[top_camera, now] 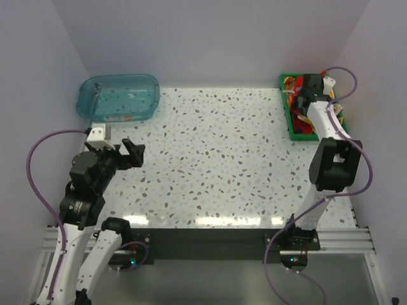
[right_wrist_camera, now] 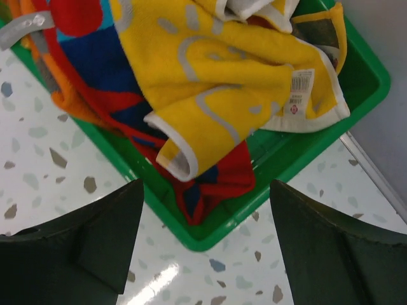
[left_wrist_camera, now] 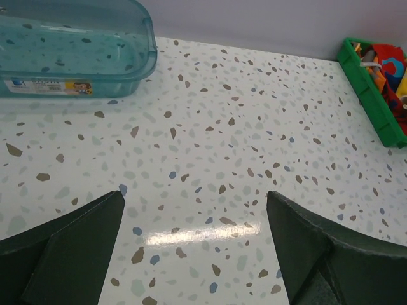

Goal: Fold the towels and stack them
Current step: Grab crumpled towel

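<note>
Task at its outset: the towels [right_wrist_camera: 210,82] lie crumpled and unfolded in the green tray [right_wrist_camera: 286,151] at the far right corner of the counter [top_camera: 216,159], none stacked, the right pincer [right_wrist_camera: 205,219] spread just above them, the left pincer [left_wrist_camera: 194,219] spread and empty, well apart

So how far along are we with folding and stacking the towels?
Nothing looks done yet: no folded towel or stack shows on the table. The towels lie crumpled in the green tray. In hand: the right pincer hovers open above that heap, gripping nothing; the left pincer hangs open over the table. Every fold and the stacking remain.
</note>
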`<move>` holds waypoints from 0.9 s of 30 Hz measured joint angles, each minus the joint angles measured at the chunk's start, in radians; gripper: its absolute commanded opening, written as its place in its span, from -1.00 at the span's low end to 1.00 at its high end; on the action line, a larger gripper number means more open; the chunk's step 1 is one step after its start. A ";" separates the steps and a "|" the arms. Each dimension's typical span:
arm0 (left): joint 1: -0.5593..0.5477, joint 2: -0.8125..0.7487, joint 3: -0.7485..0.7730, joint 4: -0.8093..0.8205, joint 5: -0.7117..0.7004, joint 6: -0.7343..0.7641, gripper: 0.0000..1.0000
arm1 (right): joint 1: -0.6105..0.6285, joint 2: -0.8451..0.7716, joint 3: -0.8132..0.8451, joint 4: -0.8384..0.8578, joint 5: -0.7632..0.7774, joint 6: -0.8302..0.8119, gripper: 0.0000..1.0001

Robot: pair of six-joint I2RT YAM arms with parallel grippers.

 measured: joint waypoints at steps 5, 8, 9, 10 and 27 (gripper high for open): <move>-0.010 0.025 0.001 0.000 -0.001 0.019 1.00 | -0.056 0.137 0.098 0.018 -0.013 0.019 0.54; -0.014 0.042 0.001 0.000 -0.001 0.024 1.00 | -0.064 0.188 0.134 0.028 -0.022 0.021 0.48; -0.016 0.048 0.001 0.001 -0.001 0.026 1.00 | -0.066 0.204 0.142 0.032 -0.025 0.021 0.44; -0.018 0.054 0.001 0.001 -0.001 0.027 1.00 | -0.066 0.216 0.145 0.034 -0.026 0.019 0.42; -0.036 0.081 0.001 0.002 0.001 0.027 1.00 | -0.070 0.229 0.129 0.052 -0.056 -0.059 -1.00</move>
